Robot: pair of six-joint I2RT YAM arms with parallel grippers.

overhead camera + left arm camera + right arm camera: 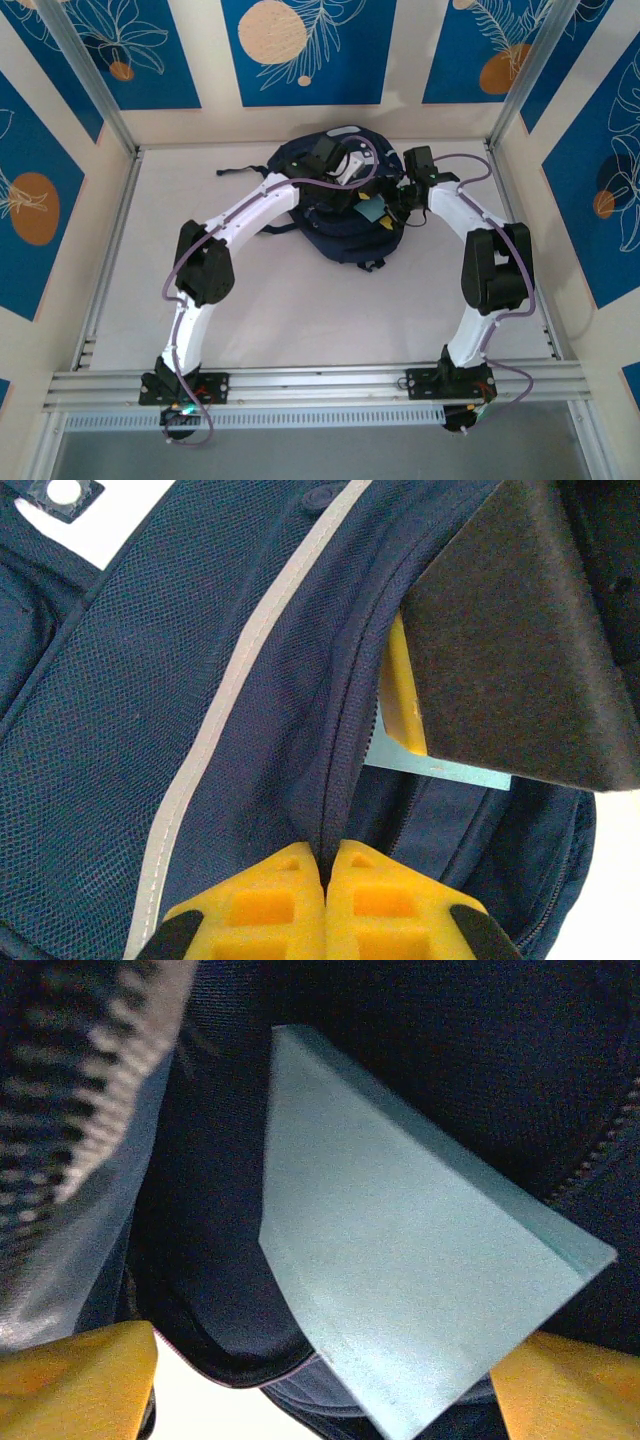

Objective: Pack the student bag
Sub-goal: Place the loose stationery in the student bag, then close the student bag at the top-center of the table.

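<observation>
Left gripper (325,868): yellow fingers (260,900) pressed together, pinching the dark zip-side edge of the student bag (120,730) at the lip of its opening; a fold of navy fabric runs down into the seam between the pads. Right gripper (322,1358): yellow pads set wide. A flat light blue item (400,1260) stands between them, one corner low. The left-hand pad is clear of it; contact at the other pad cannot be told. The item sits in the mouth of the bag, dark lining behind and around it, blurred zip teeth (90,1080) along the opening's upper edge. From the left wrist, the blue item shows as a thin strip inside the opening, just under the right gripper's black finger. A light grey stripe (240,680) runs beside the opening across navy mesh. Beyond the stripe, a white patch (105,530) with a small black tab; no print readable on it. From above, the bag lies flat on the white table (300,320), in the far middle, both grippers over its upper half. Its long axis runs from the arm bases' side toward the back wall, the rounded top end farthest from the bases. Black straps (235,171) trail off the bag's left side onto the table.
</observation>
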